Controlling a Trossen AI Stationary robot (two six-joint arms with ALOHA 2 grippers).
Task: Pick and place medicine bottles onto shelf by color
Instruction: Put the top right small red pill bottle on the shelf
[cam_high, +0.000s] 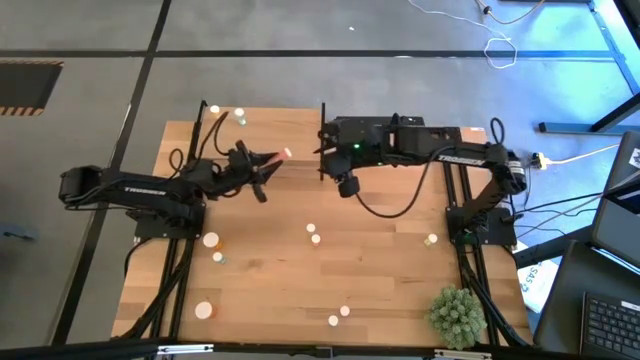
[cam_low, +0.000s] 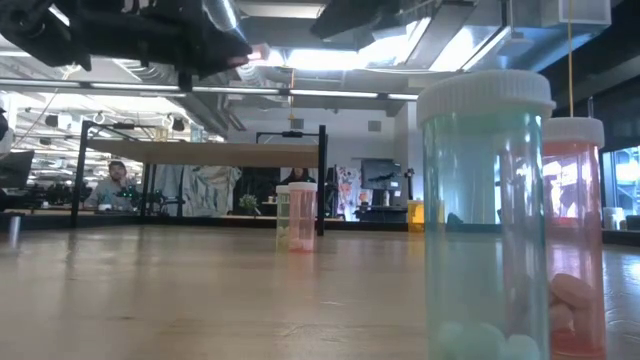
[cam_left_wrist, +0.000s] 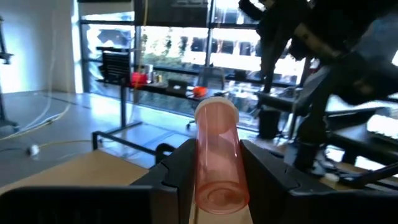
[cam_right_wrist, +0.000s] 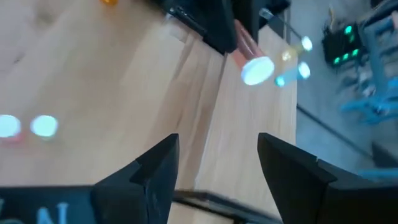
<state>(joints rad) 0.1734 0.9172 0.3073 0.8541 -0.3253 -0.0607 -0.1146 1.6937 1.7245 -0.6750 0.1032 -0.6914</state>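
Left claw (cam_high: 272, 160) grips a reddish bottle (cam_high: 281, 155), long axis level, cap toward the shelf (cam_high: 270, 125). Right claw (cam_high: 347, 186), nearby, hangs released

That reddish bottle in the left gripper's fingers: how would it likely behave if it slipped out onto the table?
The reddish bottle is a smooth, round cylinder held tilted, so it would probably land on its side and roll. It looks empty and see-through in the left wrist view, so likely light and easily knocked. Its glossy plastic wall may be slippery between the left gripper fingers.
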